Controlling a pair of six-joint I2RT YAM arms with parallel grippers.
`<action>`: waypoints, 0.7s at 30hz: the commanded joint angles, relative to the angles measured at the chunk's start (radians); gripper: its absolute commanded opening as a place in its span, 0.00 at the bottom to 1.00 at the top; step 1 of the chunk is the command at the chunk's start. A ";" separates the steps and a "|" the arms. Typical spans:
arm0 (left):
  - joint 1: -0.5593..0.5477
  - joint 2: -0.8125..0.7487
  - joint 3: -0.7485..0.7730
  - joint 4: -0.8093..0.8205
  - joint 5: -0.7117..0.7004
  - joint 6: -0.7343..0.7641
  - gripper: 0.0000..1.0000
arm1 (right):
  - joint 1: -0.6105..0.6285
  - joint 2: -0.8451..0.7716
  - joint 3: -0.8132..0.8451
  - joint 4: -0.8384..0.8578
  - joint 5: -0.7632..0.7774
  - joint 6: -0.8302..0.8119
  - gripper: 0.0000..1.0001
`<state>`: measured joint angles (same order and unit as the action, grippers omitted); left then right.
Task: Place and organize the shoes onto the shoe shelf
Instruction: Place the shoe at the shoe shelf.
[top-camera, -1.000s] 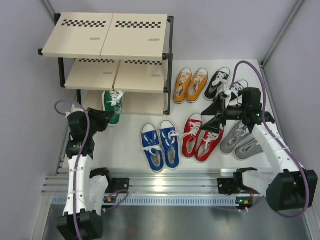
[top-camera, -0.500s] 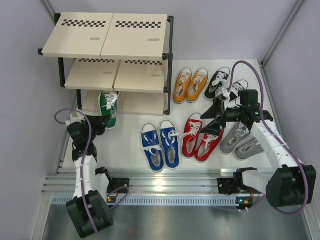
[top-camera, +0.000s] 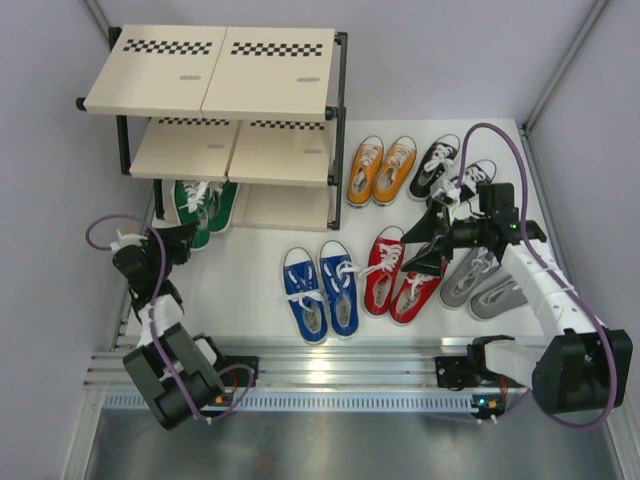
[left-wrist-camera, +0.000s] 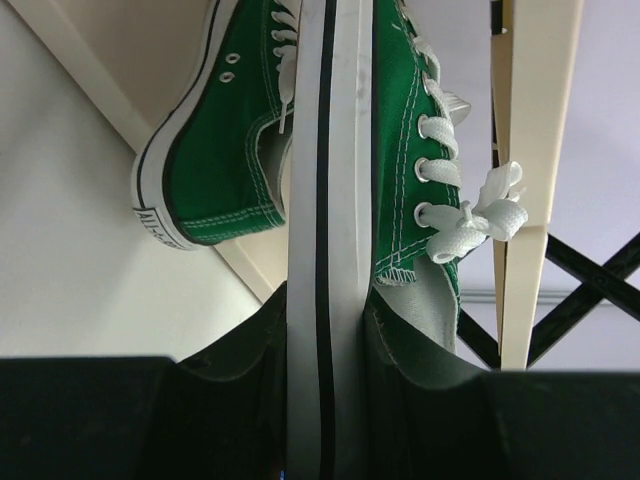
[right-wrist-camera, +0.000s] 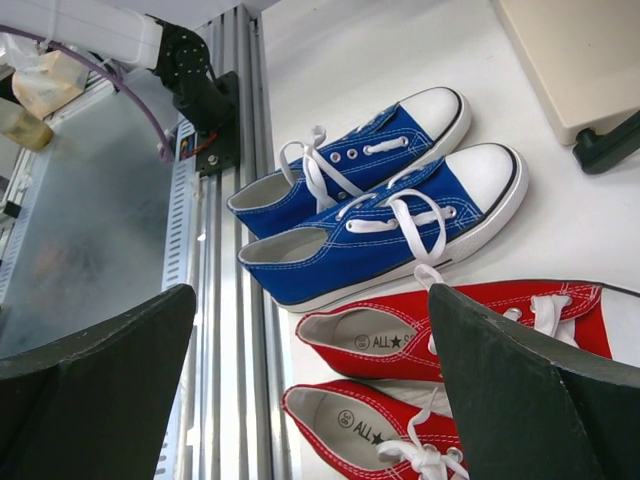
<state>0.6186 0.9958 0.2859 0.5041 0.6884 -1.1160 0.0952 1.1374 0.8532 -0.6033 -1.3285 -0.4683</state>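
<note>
On the table (top-camera: 250, 290), the left end effector (left-wrist-camera: 325, 345), clamping a green shoe (left-wrist-camera: 400, 150), has reached the shelf (top-camera: 220, 70); right end effector (top-camera: 426, 243) gapes.

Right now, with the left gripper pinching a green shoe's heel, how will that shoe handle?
The green shoe is probably rigid lengthwise: the left gripper clamps its thick rubber sole, which shows no bend. The canvas collar looks soft and may crumple. Its loose laces could catch on the shoe shelf.
</note>
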 joint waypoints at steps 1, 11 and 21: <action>0.020 0.061 0.099 0.221 0.053 0.018 0.00 | -0.018 -0.007 0.058 -0.016 -0.057 -0.055 0.99; 0.023 0.224 0.208 0.238 0.060 0.116 0.00 | -0.018 -0.005 0.086 -0.108 -0.074 -0.147 0.99; 0.020 0.366 0.249 0.243 0.083 0.170 0.00 | -0.018 0.012 0.107 -0.197 -0.084 -0.231 1.00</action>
<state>0.6342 1.3376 0.4656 0.5835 0.7242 -0.9806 0.0952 1.1412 0.9062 -0.7773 -1.3621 -0.6281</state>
